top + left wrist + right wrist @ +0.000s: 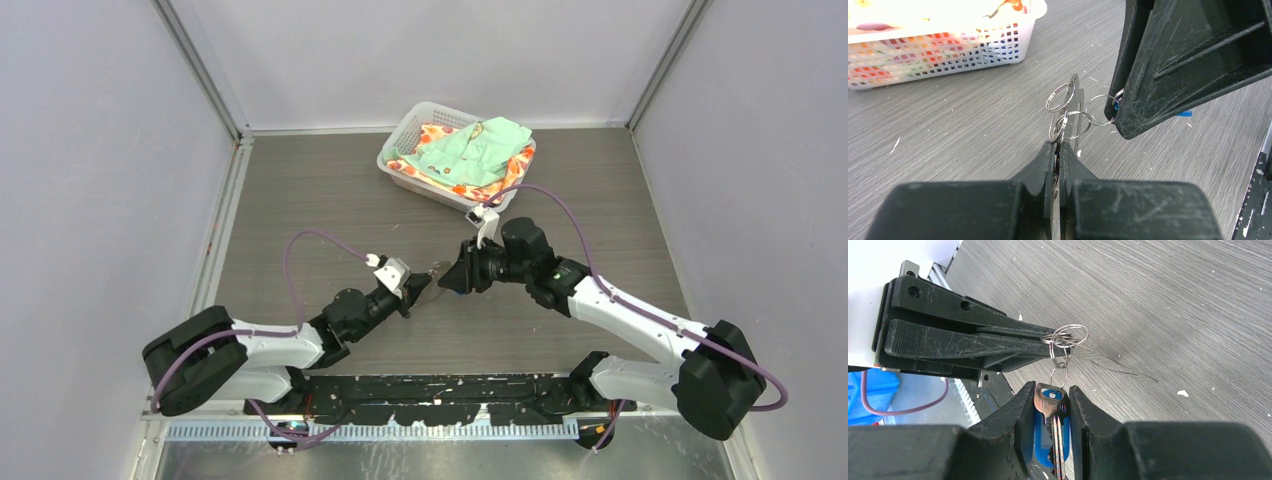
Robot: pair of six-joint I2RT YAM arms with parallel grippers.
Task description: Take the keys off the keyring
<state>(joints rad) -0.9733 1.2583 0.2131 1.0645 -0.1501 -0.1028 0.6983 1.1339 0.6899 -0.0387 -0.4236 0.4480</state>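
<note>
Arms: 2, fingertips nearly meeting over the middle of the grey table (300, 200).
Left gripper (1058, 149): clenched, jaws pinched tight on a thin flat metal piece (1076, 85); key or tag, cannot tell.
Keyring (1065, 338): chain of small silvery split rings, strung between the 2 grippers, off the table; 1 end at the flat metal piece, other end through the keys.
Keys (1050, 407): at least 2, silvery, with a blue plastic tag behind them, sitting between the right fingers.
Right gripper (1051, 389): grasping the keys by their heads, jaws partly apart around them.
Basket (399, 133): white mesh, behind both grippers, well apart, holds green and orange cloth (470, 145).
</note>
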